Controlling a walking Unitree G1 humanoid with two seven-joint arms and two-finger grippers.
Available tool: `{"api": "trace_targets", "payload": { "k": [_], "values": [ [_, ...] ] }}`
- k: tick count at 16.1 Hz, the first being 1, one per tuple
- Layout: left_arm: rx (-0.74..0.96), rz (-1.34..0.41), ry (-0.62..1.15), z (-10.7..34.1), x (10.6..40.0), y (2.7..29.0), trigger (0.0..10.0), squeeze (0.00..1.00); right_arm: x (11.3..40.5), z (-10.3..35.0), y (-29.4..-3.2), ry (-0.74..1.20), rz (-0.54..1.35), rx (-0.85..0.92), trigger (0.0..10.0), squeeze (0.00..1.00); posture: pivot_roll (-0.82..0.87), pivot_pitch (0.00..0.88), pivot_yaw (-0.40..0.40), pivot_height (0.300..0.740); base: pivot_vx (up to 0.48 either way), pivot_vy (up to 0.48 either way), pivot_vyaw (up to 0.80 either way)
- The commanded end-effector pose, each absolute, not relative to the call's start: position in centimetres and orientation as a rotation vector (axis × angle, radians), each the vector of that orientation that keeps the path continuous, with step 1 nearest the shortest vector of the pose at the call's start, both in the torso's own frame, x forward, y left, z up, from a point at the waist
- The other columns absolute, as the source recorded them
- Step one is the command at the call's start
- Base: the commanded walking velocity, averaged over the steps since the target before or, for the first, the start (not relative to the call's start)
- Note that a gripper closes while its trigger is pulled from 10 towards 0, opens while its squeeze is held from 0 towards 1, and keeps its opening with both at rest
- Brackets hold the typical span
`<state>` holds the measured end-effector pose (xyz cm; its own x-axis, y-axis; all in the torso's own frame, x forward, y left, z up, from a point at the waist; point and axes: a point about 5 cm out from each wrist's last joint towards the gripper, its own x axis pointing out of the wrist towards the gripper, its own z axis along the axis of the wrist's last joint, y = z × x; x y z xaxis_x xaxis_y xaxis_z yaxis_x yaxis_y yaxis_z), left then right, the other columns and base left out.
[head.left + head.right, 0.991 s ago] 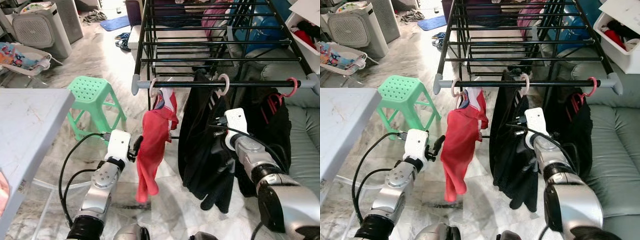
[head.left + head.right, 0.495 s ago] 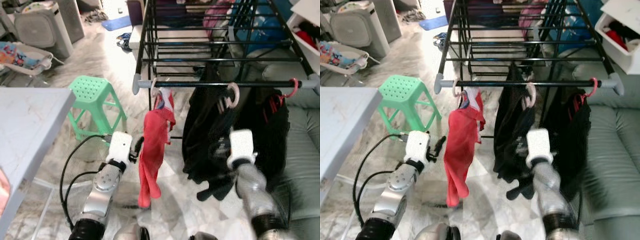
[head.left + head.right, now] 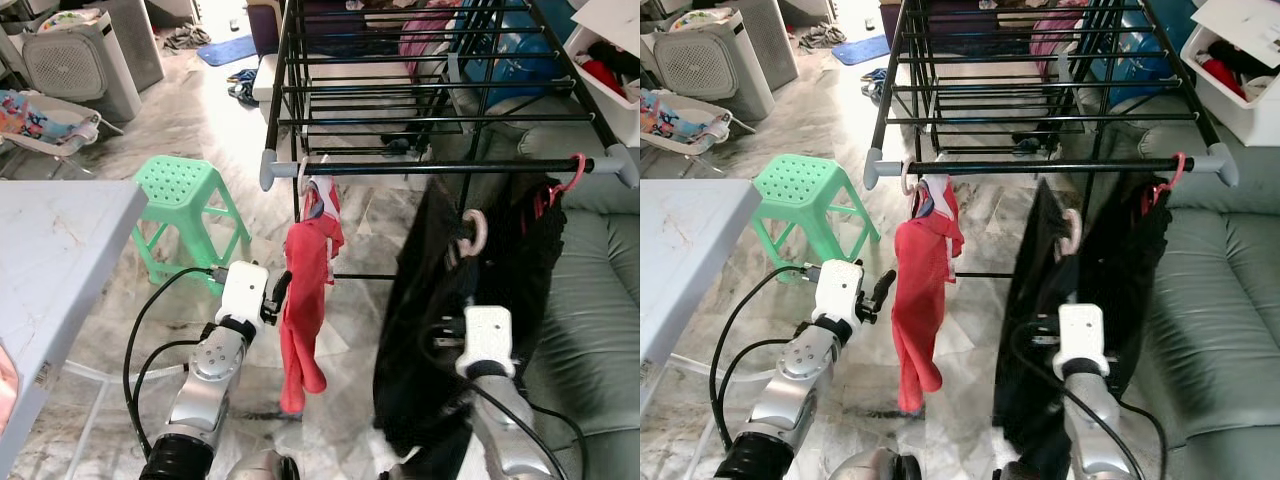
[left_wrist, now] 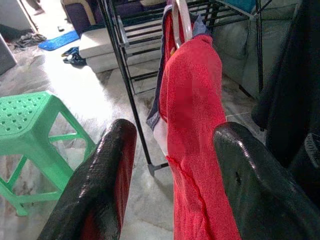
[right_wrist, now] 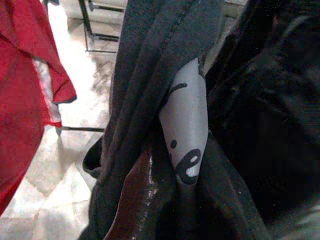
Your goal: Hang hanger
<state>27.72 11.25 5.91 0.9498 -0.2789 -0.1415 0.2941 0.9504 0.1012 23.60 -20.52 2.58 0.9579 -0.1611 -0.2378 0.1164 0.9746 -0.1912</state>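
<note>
On the left: grey table (image 3: 60, 250), green stool (image 3: 185, 190) on marble floor (image 3: 200, 110)
Left gripper (image 4: 170, 165): fingers spread, beside red shirt (image 3: 305, 290)
Rack (image 3: 440, 165): red shirt hanging
Hanger (image 3: 472, 232): off the rail, carrying black garment (image 3: 420, 340)
Right gripper (image 5: 150, 200): clenched on black garment
Far right: grey sofa (image 3: 590, 300)

shirt (image 3: 305, 290): red
stool (image 3: 185, 205): green
rack (image 3: 420, 90): black, grey ends
hanging clothes (image 3: 440, 330): black
hook (image 3: 474, 231): pale pink
sofa (image 3: 590, 300): grey-green
mat (image 3: 228, 47): blue
</note>
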Motion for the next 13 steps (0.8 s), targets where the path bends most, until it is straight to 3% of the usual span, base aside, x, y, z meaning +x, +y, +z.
{"api": "trace_targets", "payload": {
  "k": [1, 13],
  "values": [
    [0.129, -0.289, 0.136, 5.62, 27.59, 11.35, 10.0, 0.0, 24.27, 4.27, -20.42, 0.181, -0.144, -0.171, 10.0, 0.0, -0.05, 0.0, 0.062, 0.74, -0.296, 0.0, 0.0],
    [0.131, -0.283, 0.138, 5.49, 27.77, 11.34, 10.0, 0.0, 25.1, 4.88, -19.79, 0.182, -0.131, -0.15, 10.0, 0.0, -0.05, 0.0, 0.057, 0.74, -0.366, 0.0, 0.0]
  ]
}}
